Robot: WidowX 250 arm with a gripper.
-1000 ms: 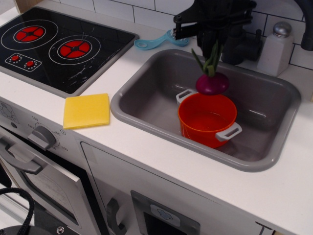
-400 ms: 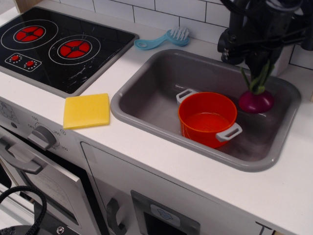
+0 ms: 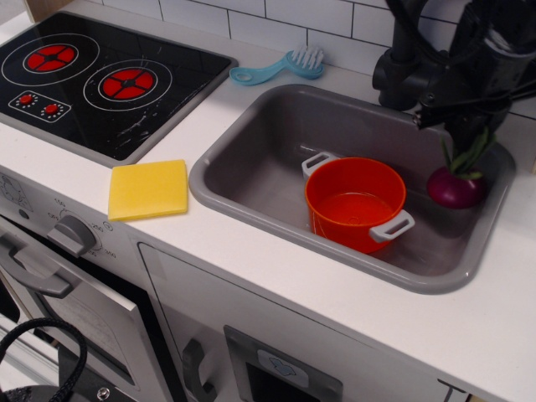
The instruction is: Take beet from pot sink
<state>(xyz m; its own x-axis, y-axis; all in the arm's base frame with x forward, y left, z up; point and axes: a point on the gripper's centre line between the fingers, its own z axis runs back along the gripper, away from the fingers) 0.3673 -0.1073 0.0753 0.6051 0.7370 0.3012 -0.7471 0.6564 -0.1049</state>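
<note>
The orange pot (image 3: 355, 203) with two light grey handles stands in the middle of the grey sink (image 3: 251, 167) and looks empty. The dark purple beet (image 3: 454, 186) with green stalks hangs at the sink's right side, right of the pot, close to the right wall. My black gripper (image 3: 466, 141) is directly above it, shut on the green stalks. Whether the bulb touches the sink floor or wall cannot be told.
A black stovetop (image 3: 92, 79) with red rings lies at the left. A yellow sponge (image 3: 148, 189) sits on the white counter (image 3: 335, 293) left of the sink. A blue brush (image 3: 280, 67) lies behind the sink. A dark faucet (image 3: 402, 75) stands at the back.
The gripper has carried the beet from above the pot's rear rim to the right and lower, to the sink's right side. The pot has not moved.
</note>
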